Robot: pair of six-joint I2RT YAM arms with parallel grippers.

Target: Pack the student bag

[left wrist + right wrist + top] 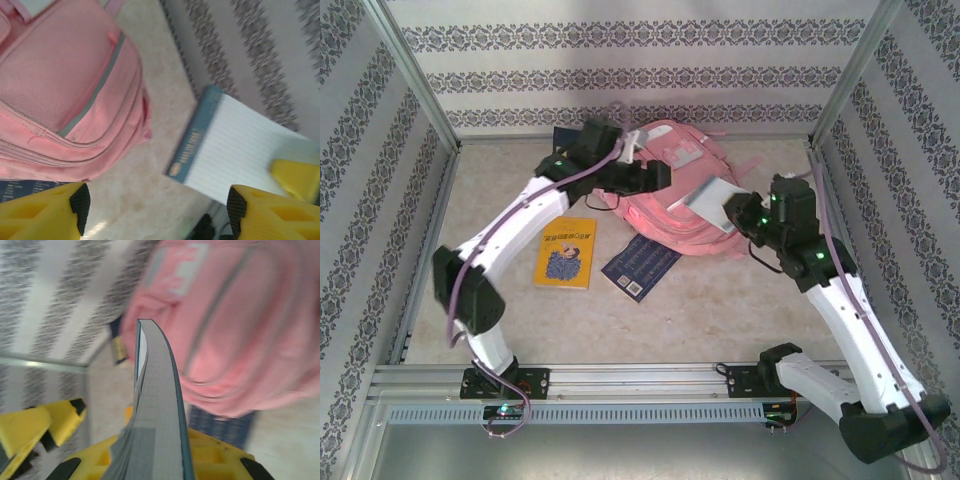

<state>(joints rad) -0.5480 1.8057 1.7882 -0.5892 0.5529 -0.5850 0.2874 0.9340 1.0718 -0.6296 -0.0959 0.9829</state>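
Student bag (pixel 660 218), large and pink, lies flat near the far edge of the worktop, a little right of centre, its front pockets facing up. The right tool (pixel 738 213) is clamped on a thin book (pixel 712 195) with a teal cover and pale pages, holding it just above the bag's right half. In the right wrist view the book rises edge-on from between the yellow fingers. The left tool (pixel 157 212) stands wide, nothing between its fingers, at the bag's left side. A yellow book (pixel 565 253) and a dark blue book (pixel 640 265) lie flat toward the middle of the worktop, the blue one just beside the bag's near edge.
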